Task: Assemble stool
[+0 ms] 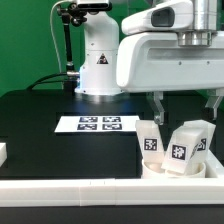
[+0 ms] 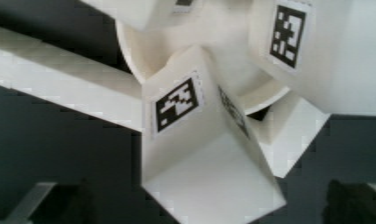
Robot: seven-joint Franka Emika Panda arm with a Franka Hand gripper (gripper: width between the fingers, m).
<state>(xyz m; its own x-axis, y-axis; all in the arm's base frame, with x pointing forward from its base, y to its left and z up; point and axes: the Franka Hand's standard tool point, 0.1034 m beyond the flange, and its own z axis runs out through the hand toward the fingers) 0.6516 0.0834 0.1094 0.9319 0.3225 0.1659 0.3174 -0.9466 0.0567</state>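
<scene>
White plastic stool, round seat with blocky tagged legs pointing up, resting on black worktop; pincer spread wide above, gripping nothing.

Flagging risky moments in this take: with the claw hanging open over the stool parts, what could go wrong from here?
1. The open claw hovers just above two upright legs standing close together in the seat; descending, a finger could strike or topple the neighbouring leg.
2. The wrist view shows the legs leaning at different angles, so a grasp may close off-centre and twist the part.
</scene>
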